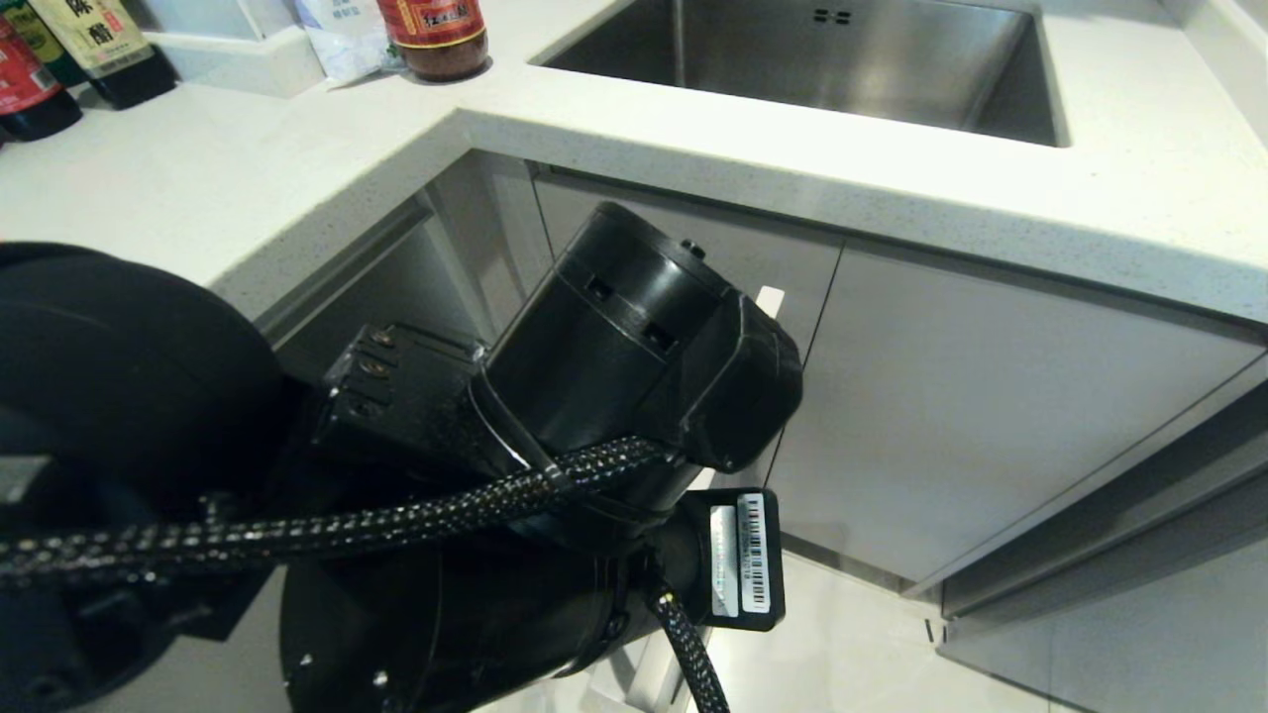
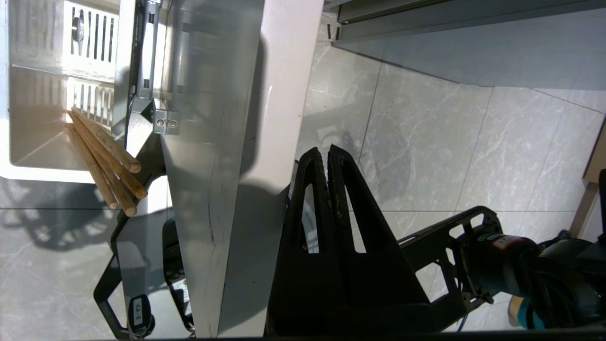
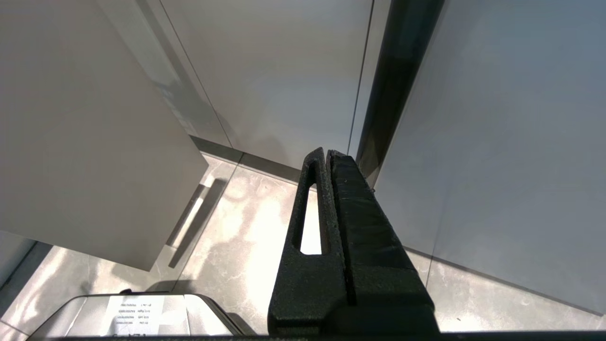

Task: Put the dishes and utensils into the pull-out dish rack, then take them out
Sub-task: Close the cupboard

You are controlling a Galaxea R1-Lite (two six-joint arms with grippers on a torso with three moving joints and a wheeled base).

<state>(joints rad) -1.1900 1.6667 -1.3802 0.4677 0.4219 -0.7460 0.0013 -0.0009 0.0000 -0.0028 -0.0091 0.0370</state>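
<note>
Left gripper [image 2: 327, 152] clenched empty beside the rack's white panel front [image 2: 265, 142], light-brown wooden chopsticks [image 2: 106, 163] in white plastic utensil cup [image 2: 28, 142], right gripper [image 3: 326, 154] clenched empty near grey cabinet doors [image 3: 265, 71]

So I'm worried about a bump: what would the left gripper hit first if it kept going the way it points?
Probably the tiled floor; the shut left gripper points past the rack's white panel front, though depth is unclear.

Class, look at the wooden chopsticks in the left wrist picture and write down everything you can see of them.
The chopsticks are round, light-brown sticks of what looks like bare wood, with blunt cut ends. They lie together as a close bundle, slanted, with one end inside the white slotted utensil cup and their blunt ends sticking out past its rim. Only the cup touches them. The left gripper, fingers shut, is apart from them, beyond the rack's white front panel.
</note>
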